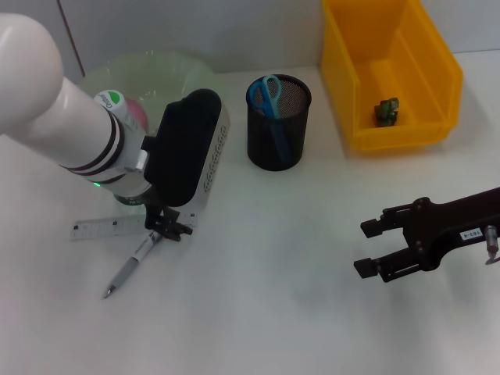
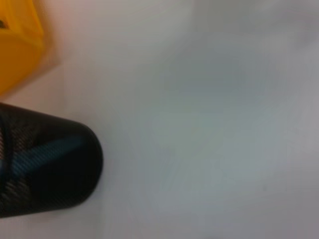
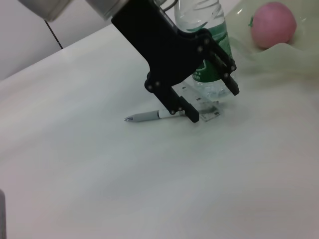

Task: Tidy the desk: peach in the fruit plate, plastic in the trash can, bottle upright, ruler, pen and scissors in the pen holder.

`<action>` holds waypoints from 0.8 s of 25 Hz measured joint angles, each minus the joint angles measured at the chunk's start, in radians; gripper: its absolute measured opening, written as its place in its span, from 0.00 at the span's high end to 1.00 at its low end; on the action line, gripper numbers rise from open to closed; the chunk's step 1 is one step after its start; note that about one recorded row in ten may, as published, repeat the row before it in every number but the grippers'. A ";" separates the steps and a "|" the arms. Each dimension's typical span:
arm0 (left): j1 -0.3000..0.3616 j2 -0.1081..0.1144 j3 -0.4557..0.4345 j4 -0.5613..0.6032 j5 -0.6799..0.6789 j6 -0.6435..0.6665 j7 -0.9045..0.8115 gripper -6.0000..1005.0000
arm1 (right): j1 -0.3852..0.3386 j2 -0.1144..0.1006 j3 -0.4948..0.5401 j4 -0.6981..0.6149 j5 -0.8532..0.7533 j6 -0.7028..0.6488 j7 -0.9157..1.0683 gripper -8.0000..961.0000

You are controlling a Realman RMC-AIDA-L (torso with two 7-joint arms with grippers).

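Down beside the bottle [image 3: 204,30], the left gripper [image 3: 209,102] stands with fingers spread over the ruler [image 1: 105,227], its near finger touching the pen [image 1: 129,272]. Farther off, the right gripper [image 1: 373,248] hovers with fingers apart, holding nothing. Scissors [image 1: 268,95] sit in the pen holder [image 1: 279,125]; the peach [image 3: 273,24] lies on the plate [image 3: 294,59] behind the bottle.

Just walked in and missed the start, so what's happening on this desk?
The robot is tidying. Its left gripper is down at the pen and ruler lying on the table, fingers open, beside the upright bottle. The right gripper hangs open and empty over bare table. The scissors are already in the pen holder, the peach is in the fruit plate, and something small lies in the yellow bin.
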 joint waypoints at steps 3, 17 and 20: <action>-0.010 0.000 0.000 -0.032 0.003 -0.004 0.007 0.29 | 0.000 0.000 0.000 0.000 0.000 0.000 0.006 0.15; -0.037 -0.001 0.004 -0.093 0.028 0.002 0.018 0.30 | 0.004 0.002 0.000 0.003 -0.001 -0.001 0.014 0.15; -0.037 -0.001 0.008 -0.086 0.036 0.019 0.012 0.30 | 0.004 0.002 -0.002 0.004 -0.004 0.002 0.014 0.15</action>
